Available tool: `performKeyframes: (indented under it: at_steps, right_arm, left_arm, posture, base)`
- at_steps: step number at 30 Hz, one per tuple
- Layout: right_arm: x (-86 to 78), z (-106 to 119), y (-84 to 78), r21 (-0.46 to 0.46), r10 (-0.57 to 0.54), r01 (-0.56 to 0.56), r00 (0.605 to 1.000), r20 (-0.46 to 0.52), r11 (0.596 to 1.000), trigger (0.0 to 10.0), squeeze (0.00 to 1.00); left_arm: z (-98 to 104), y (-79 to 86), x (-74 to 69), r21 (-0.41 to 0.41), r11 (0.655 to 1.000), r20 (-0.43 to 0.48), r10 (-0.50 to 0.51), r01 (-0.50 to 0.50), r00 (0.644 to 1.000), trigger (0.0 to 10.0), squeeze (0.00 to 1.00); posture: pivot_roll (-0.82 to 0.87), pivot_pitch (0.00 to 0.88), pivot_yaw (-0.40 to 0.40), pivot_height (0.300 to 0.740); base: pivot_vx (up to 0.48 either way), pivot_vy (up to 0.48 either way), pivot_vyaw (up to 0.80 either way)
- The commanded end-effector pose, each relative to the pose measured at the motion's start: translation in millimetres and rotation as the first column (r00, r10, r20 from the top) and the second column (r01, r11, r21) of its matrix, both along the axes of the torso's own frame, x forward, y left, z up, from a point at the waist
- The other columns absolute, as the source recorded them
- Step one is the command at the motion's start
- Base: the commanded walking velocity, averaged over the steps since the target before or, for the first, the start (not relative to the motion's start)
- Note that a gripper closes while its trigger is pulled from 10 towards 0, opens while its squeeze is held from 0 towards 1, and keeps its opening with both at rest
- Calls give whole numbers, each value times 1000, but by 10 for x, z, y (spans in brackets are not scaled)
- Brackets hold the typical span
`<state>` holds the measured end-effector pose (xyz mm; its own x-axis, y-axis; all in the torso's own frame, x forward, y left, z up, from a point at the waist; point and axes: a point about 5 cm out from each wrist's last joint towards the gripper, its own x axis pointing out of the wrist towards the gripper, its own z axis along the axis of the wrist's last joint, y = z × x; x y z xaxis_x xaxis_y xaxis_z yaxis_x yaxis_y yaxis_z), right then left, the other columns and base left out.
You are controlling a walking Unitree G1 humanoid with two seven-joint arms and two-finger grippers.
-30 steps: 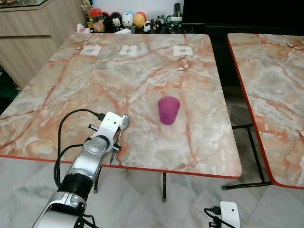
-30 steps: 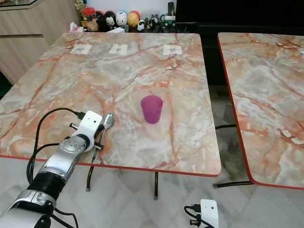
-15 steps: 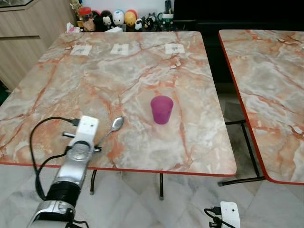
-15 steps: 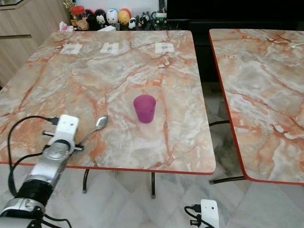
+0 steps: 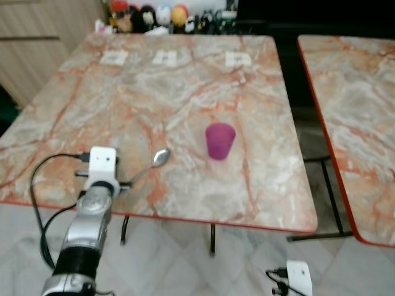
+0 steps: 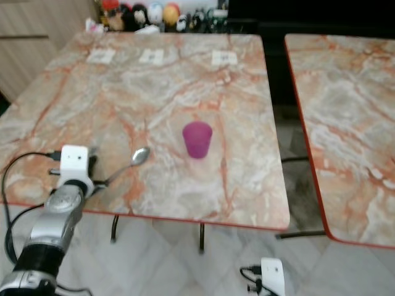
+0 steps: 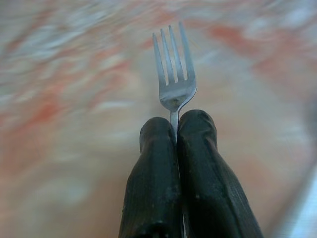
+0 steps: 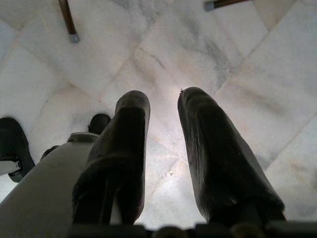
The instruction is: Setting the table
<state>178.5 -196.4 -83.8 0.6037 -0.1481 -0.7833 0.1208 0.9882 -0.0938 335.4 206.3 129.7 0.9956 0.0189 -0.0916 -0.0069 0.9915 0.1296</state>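
Left wrist view shows the left gripper (image 7: 174, 130) with its jaws pressed tight together on the thin stem of a fork (image 7: 174, 69), tines pointing away over blurred marble. From the head cameras, that arm reaches over the near left edge of the desk (image 5: 185, 80), a square marble top with a red rim. A spoon (image 5: 155, 162) appears to lie on the desk just right of the wrist, its bowl pointing toward a purple cup (image 5: 220, 140) that stands upright a little right of centre. The step in hand looks like laying the fork down as part of a place setting. To do it well, the arm should probably lower the fork flat onto bare marble beside the spoon, parallel to it and apart from it, and part the jaws only once the tines rest on the surface. The cup stands near enough to be knocked by a wide swing. Three small paper cards (image 5: 165, 57) sit at the far edge, with toy figurines (image 5: 154, 15) beyond. A second marble desk (image 5: 358, 105) stands to the right. The right gripper (image 8: 163, 153) hangs idle over the tiled floor (image 8: 163, 54), jaws parted and holding nothing.
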Motion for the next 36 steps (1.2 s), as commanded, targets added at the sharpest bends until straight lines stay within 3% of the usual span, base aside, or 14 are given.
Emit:
performKeyframes:
  at_steps: [1, 10, 13, 15, 19, 23, 26, 29, 33, 36]
  right_arm:
    - [-70, -33, -8, 3, -5, 5, 1000, -27, 1000, 10000, 0]
    - [-78, -38, 4, 5, -8, 8, 1000, -28, 1000, 10000, 0]
    - [-83, -41, 6, 6, -9, 9, 1000, -29, 1000, 10000, 0]
    - [-89, -42, 2, 7, -11, 11, 1000, -29, 1000, 10000, 0]
    - [-97, -45, -5, 6, -11, 12, 999, -30, 1000, 10000, 0]
    - [-101, -46, -7, 6, -13, 13, 999, -29, 1000, 10000, 0]
    - [-109, -48, -8, 7, -13, 13, 1000, -28, 1000, 10000, 0]
    - [-115, -46, -27, 4, -10, 11, 1000, -25, 1000, 10000, 0]
    - [-120, -44, -55, -5, -8, 7, 1000, -27, 1000, 10000, 0]
    - [-121, -43, -58, -5, -10, 10, 1000, -24, 1000, 10000, 0]
  left_arm:
    - [-6, -144, -48, -35, 992, -19, -120, 120, 993, 10000, 0]
    - [35, -168, -75, -59, 990, -7, -130, 129, 992, 10000, 0]
    - [175, -136, -63, -33, 994, 66, -99, 101, 993, 10000, 0]
    - [346, -93, -85, 13, 998, 167, -60, 59, 984, 10000, 0]
    - [481, -26, -172, 116, 993, 250, -10, -20, 968, 10000, 0]
    - [468, 18, -227, 129, 989, 263, 33, -69, 964, 10000, 0]
    - [300, 128, -392, 136, 975, 242, 137, -173, 960, 10000, 0]
    - [271, 199, -521, 84, 965, 264, 218, -247, 939, 10000, 0]
    - [374, 159, -542, 47, 964, 330, 233, -263, 915, 10000, 0]
    - [364, 124, -511, 54, 964, 326, 230, -261, 917, 10000, 0]
  posture:
    - [-35, 146, -4, 740]
    - [-37, 151, 2, 740]
    - [-37, 149, 3, 740]
    - [-36, 148, 3, 740]
    - [-35, 144, 5, 740]
    - [-33, 143, 7, 740]
    - [-41, 142, 5, 740]
    - [-36, 141, -4, 740]
    - [-44, 132, -7, 740]
    - [-56, 124, -1, 740]
  base:
    - [0, 0, 0]
    - [0, 0, 0]
    - [0, 0, 0]
    - [0, 0, 0]
    - [0, 0, 0]
    - [0, 0, 0]
    - [0, 0, 0]
    - [0, 0, 0]
    - [0, 0, 0]
    - [0, 0, 0]
